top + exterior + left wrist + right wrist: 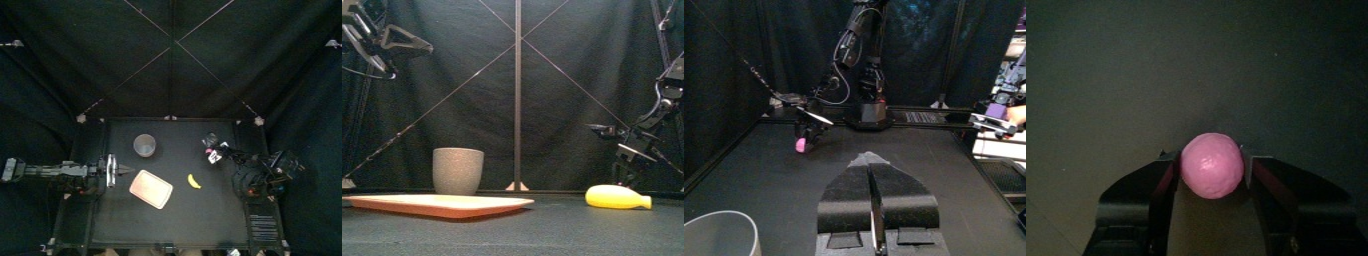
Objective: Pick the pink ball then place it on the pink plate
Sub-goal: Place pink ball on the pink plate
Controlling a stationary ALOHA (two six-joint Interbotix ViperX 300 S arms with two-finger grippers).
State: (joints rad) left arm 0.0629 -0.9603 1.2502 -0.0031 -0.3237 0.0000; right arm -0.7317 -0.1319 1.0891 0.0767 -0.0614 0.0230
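The pink ball sits clamped between the jaws of my right gripper, which is shut on it. From above, that gripper hangs over the table's back right, to the right of the grey cup. In the left wrist view the ball shows as a small pink spot under the right gripper, above the table. The pink plate lies flat at the front left of the middle, also seen low in the front view as the plate. My left gripper is shut and holds nothing, resting at the table's left edge.
A tall grey speckled cup stands behind the plate, and the cup appears upright in the front view. A yellow banana toy lies just right of the plate, between it and the right arm.
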